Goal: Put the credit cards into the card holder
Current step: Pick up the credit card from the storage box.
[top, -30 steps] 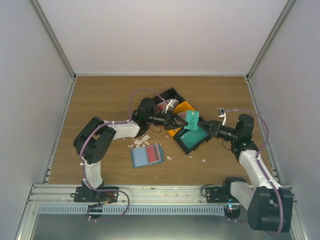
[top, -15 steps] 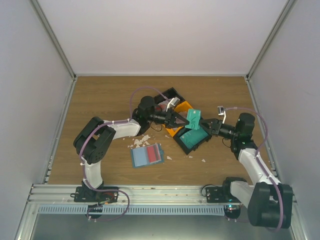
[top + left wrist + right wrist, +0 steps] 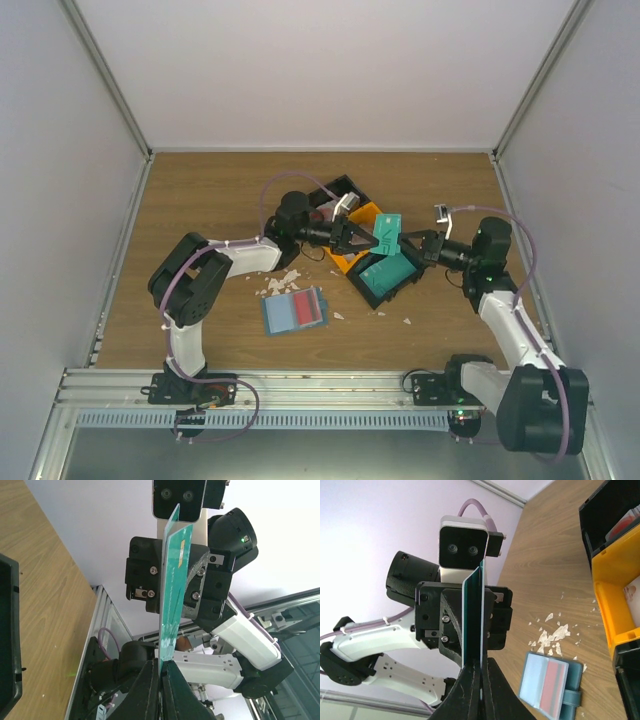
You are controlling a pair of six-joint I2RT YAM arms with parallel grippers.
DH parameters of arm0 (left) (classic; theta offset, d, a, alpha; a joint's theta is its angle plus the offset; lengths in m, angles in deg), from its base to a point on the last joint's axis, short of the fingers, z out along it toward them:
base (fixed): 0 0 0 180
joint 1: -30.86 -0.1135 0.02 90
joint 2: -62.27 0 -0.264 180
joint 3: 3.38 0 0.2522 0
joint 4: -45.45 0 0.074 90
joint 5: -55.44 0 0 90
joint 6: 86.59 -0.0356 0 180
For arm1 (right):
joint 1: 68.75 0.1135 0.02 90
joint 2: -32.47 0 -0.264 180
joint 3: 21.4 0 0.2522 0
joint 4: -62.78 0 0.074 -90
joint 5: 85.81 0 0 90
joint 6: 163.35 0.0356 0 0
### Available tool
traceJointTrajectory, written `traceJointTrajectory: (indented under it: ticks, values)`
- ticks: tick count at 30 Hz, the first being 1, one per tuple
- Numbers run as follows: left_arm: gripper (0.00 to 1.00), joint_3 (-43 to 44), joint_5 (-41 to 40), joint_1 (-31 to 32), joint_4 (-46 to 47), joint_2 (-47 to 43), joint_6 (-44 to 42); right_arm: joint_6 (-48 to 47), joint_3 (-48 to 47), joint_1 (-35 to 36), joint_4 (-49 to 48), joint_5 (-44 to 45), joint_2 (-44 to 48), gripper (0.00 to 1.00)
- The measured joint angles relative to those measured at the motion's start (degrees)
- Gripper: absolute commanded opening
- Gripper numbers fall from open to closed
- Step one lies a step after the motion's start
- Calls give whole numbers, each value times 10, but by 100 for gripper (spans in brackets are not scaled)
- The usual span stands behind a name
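Pinching teal cards [image 3: 389, 234] overhead: left claw [image 3: 371, 238], right claw [image 3: 405, 243]

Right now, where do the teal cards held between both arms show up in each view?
Top external: teal cards right of centre, pinched between left fingers and right fingers.
Left wrist: cards edge-on, running up the middle.
Right wrist: cards edge-on, centre, rising from the bottom.
Shared landmark: the wooden table, visible in all three.

I count two teal cards [image 3: 388, 236] aloft, one card holder [image 3: 295, 310], two black trays [image 3: 600, 515], one orange tray [image 3: 603, 572], countless scraps [image 3: 552, 635].
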Motion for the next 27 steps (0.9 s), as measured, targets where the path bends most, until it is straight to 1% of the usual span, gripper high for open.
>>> traceJointTrajectory:
  ticks: [3, 6, 9, 12, 15, 19, 21, 23, 27]
  values:
    - [6, 0, -1, -2, 13, 0, 2, -6, -30, 2, 59, 12, 3, 1]
    - [6, -2, 11, -2, 13, 0, 8, -11, -66, -1, 103, 45, 4, 0]
    - [6, -6, 18, -2, 15, 0, 14, -13, -85, -3, 124, 67, 5, 0]
    - [0, -13, 23, -2, 22, 0, 22, -13, -90, -5, 140, 82, 6, 0]
    - [0, -21, 24, -2, 30, 0, 26, -19, -99, -5, 163, 101, 6, 0]
    - [0, -53, 23, -8, 30, -7, 17, -50, -124, -6, 198, 146, 6, 1]
    - [0, -80, 14, -13, -2, -26, -1, -74, -134, -6, 216, 169, 6, 0]
    - [0, -109, -5, -21, -59, -61, -35, -99, -137, -6, 233, 190, 7, 1]
    - [0, -156, -71, -41, -202, -176, -123, -150, -137, -4, 277, 216, 5, 1]
